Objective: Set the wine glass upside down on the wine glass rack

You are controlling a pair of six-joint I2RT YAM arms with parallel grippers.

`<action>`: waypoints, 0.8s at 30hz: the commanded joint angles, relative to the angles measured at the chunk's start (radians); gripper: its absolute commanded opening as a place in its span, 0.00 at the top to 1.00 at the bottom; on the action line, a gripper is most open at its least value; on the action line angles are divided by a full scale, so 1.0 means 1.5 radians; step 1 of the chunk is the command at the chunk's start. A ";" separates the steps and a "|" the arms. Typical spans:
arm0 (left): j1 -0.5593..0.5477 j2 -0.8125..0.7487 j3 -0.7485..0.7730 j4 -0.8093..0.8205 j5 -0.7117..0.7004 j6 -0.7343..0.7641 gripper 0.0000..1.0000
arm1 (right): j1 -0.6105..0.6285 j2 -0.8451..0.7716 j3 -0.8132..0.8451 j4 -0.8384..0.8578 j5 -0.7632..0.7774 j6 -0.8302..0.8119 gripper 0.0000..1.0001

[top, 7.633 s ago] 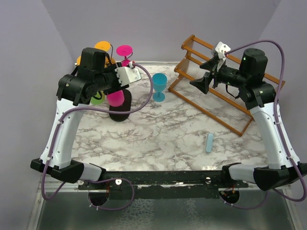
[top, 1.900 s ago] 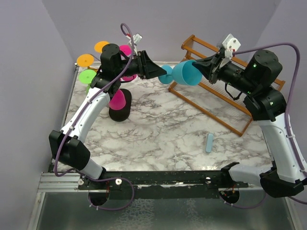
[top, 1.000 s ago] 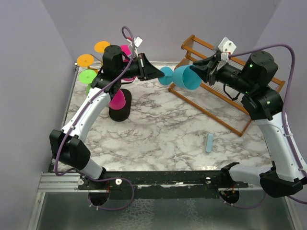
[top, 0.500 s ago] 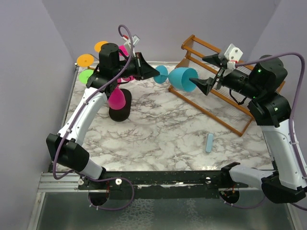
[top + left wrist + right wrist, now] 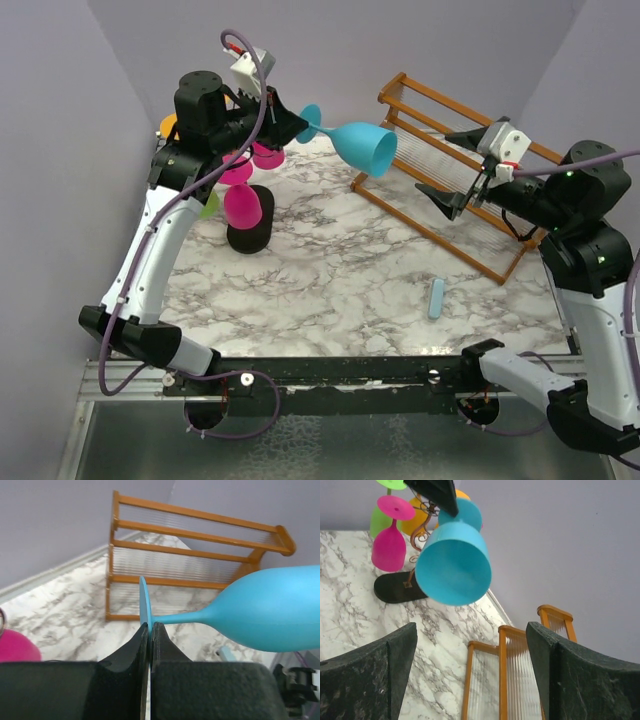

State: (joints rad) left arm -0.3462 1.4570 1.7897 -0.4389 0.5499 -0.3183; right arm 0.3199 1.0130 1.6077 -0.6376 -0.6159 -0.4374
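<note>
As left tool (image 5: 149, 630) grips, wine glass (image 5: 270, 607) sideways

Left arm stretched up from near-left base, elbow bent, wrist high over counter's far-left corner. Left hand (image 5: 297, 122) points right, fingers pinched tight on foot of wine glass (image 5: 362, 145). Right arm raised over counter's right edge. Right hand (image 5: 448, 165) points left, fingers spread wide, holding nothing.
</note>
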 commanded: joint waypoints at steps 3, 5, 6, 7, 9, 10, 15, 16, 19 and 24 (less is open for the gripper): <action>0.000 -0.017 0.080 -0.078 -0.147 0.167 1.00 | -0.007 -0.014 -0.079 -0.011 0.025 -0.053 0.11; -0.005 -0.014 0.099 -0.088 -0.176 0.201 1.00 | -0.007 -0.015 -0.101 -0.002 0.040 -0.053 0.11; -0.009 -0.012 0.108 -0.093 -0.194 0.218 1.00 | -0.007 -0.015 -0.108 0.000 0.043 -0.056 0.11; -0.013 -0.010 0.117 -0.096 -0.213 0.235 1.00 | -0.007 -0.014 -0.113 0.002 0.045 -0.056 0.11; -0.026 -0.004 0.134 -0.102 -0.249 0.271 1.00 | -0.007 -0.013 -0.124 0.008 0.041 -0.051 0.11; -0.033 -0.001 0.142 -0.105 -0.264 0.288 1.00 | -0.007 -0.014 -0.131 0.012 0.037 -0.049 0.11; -0.058 0.008 0.160 -0.099 -0.343 0.361 1.00 | -0.007 -0.008 -0.187 0.066 0.025 -0.022 0.11; -0.064 0.011 0.166 -0.098 -0.357 0.382 1.00 | -0.007 -0.007 -0.205 0.082 0.026 -0.016 0.11; -0.081 0.020 0.184 -0.093 -0.403 0.433 1.00 | -0.007 -0.008 -0.255 0.138 0.034 0.006 0.11; -0.123 0.038 0.201 -0.075 -0.478 0.511 1.00 | -0.008 -0.024 -0.335 0.231 0.038 0.045 0.11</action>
State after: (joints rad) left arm -0.4854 1.4975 2.0518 -0.5915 -0.0261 0.3141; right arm 0.3138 1.0031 1.1698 -0.4557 -0.5797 -0.4370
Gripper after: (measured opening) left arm 0.020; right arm 0.891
